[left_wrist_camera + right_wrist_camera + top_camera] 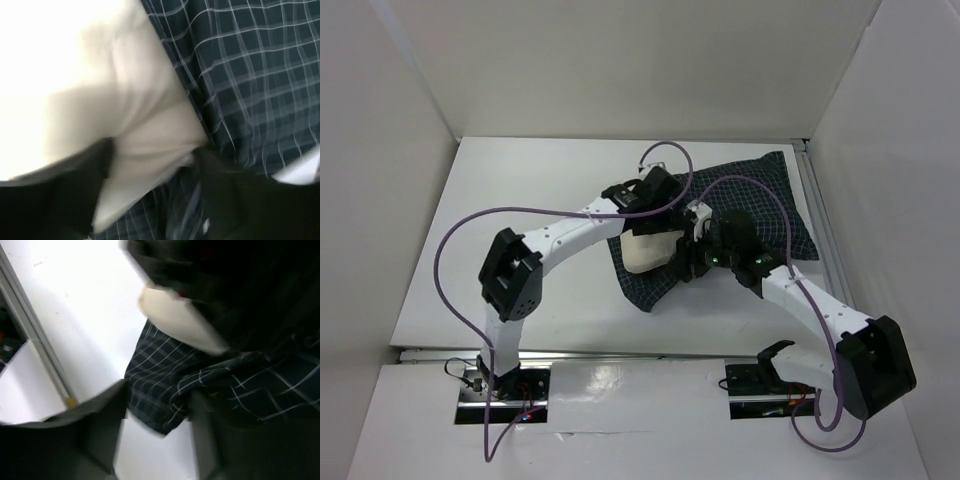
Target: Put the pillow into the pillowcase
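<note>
Left gripper (152, 150) gapes, dark fingers (75, 190) flanking the plump cream pillow (125, 90); the grid-checked pillowcase (250, 75) lies to its right. Right gripper (157, 395) stands open astride the pillowcase's limp edge, pillow's smooth corner beyond. Overhead, the pillow's pale end sits beside both.

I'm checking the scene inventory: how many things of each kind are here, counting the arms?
Cream pillow: 1
Dark checked pillowcase: 1
Robot arms: 2
Total: 4
</note>
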`<move>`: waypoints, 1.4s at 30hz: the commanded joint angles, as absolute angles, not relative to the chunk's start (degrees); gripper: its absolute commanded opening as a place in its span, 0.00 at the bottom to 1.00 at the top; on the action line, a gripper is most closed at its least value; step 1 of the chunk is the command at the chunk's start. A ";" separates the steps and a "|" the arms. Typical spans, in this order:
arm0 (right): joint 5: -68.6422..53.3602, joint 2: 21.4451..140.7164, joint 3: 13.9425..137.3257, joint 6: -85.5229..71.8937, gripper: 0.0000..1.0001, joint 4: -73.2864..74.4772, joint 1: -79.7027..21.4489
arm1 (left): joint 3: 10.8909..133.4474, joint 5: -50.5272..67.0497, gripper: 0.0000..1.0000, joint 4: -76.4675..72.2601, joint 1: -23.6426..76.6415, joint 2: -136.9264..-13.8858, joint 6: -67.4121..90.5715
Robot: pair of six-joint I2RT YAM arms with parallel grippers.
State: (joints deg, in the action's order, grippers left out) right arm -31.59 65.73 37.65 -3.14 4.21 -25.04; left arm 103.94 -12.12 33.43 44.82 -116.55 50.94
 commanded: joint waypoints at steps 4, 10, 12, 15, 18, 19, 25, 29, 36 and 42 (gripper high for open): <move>-28.49 61.79 43.06 -5.71 0.82 10.80 -26.63 | 88.35 -10.99 1.00 27.34 44.38 -93.57 46.85; -20.23 59.68 47.19 -9.92 0.94 11.60 -26.63 | 78.84 -16.25 1.00 30.49 42.20 -82.36 46.85; -13.73 63.62 51.04 -9.93 0.94 11.60 -26.63 | 78.22 -16.79 1.00 30.50 39.56 -82.35 46.85; -6.87 72.22 56.58 -9.41 0.94 14.05 -26.63 | 80.41 -15.13 1.00 31.82 35.52 -87.51 46.24; 0.78 82.33 66.24 -8.18 0.94 17.48 -28.21 | 81.65 -8.12 1.00 32.52 31.65 -94.19 45.71; 2.62 84.62 67.75 -8.17 0.93 18.19 -28.21 | 81.65 -6.08 1.00 32.52 30.77 -95.61 45.70; 9.57 96.94 74.35 -8.17 0.83 19.43 -30.05 | 79.97 8.52 1.00 20.57 26.72 -103.79 44.21; 13.08 100.63 76.37 -8.87 0.66 17.93 -31.11 | 82.79 12.91 1.00 18.38 26.72 -110.91 43.16; 13.02 103.89 79.80 -9.40 0.00 18.54 -32.26 | 83.94 23.46 0.25 10.20 27.86 -116.18 43.15; -1.91 100.82 82.26 -6.42 0.00 17.50 -33.49 | 84.82 29.09 0.00 4.84 28.38 -115.68 42.63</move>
State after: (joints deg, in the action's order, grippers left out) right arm 10.72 103.53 77.97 -6.50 19.66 -31.03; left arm 84.20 22.31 13.10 26.37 -116.42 43.46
